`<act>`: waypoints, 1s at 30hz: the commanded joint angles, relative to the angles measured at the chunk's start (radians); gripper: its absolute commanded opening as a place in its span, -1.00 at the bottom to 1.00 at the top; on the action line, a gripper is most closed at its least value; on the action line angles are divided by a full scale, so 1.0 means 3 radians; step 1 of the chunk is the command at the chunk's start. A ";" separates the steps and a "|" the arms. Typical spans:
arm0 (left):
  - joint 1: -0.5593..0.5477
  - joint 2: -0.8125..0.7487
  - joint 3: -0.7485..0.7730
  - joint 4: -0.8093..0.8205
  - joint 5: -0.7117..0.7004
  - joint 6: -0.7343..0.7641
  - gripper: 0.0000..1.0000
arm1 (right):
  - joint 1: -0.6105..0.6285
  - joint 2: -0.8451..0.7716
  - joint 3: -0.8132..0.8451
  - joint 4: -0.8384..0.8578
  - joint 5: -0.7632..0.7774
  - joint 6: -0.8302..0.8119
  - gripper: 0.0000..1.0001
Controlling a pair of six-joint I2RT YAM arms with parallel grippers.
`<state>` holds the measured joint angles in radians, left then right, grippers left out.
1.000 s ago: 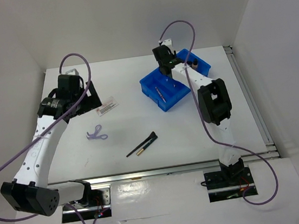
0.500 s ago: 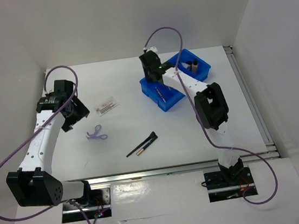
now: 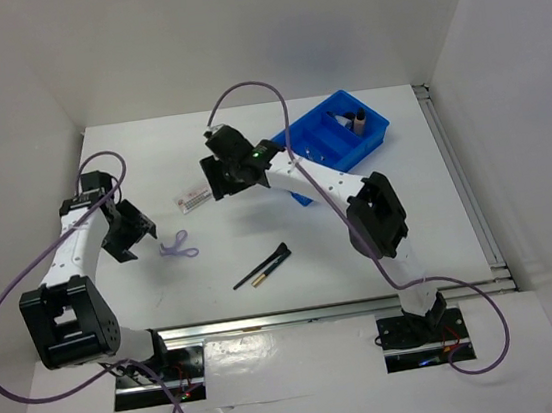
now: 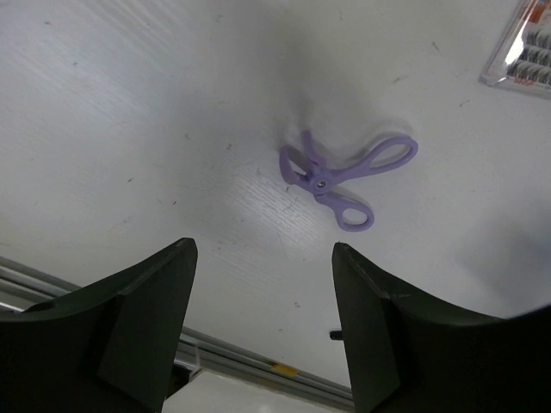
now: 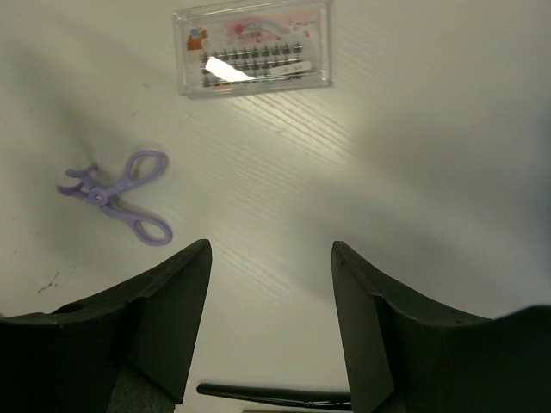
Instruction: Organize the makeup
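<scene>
The lilac scissors [image 3: 177, 247] lie on the white table, and show in the left wrist view [image 4: 344, 172] and the right wrist view [image 5: 116, 196]. The white red-printed card [image 3: 197, 195] lies behind them [image 5: 252, 47] [image 4: 523, 52]. Two black brushes [image 3: 263, 265] lie nearer the front, one just showing [image 5: 275, 396]. My left gripper [image 3: 130, 232] [image 4: 263, 249] is open and empty, just left of the scissors. My right gripper [image 3: 217, 180] [image 5: 271, 249] is open and empty, above the table beside the card. A beige black-capped bottle [image 3: 353, 116] lies in the tray.
The big blue divided tray [image 3: 305, 192] stands at the back right, partly hidden by my right arm. White walls close in the table on the left, back and right. A metal rail [image 3: 319, 312] runs along the front edge.
My right gripper has swung left from over the blue tray to beside the card. My left gripper has moved left and forward, down to beside the scissors.
</scene>
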<state>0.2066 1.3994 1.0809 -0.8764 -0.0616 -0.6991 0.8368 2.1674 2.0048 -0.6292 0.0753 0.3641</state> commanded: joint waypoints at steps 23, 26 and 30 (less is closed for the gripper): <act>-0.0356 0.0867 0.0191 0.0497 -0.0183 0.0239 0.17 | -0.0284 -0.0669 -0.0664 -0.0280 0.0316 0.0172 0.31; -0.0356 0.0939 0.0222 0.0498 -0.0183 0.0239 0.10 | -0.0314 -0.0669 -0.0664 -0.0280 0.0316 0.0172 0.31; -0.0387 0.1011 0.0252 0.0498 -0.0183 0.0239 -0.01 | -0.0314 -0.0669 -0.0634 -0.0311 0.0316 0.0172 0.31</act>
<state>0.0982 1.6867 1.1259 -0.7296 -0.1005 -0.6319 0.7479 2.0220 1.8111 -0.7010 0.1509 0.4042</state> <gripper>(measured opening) 0.507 0.655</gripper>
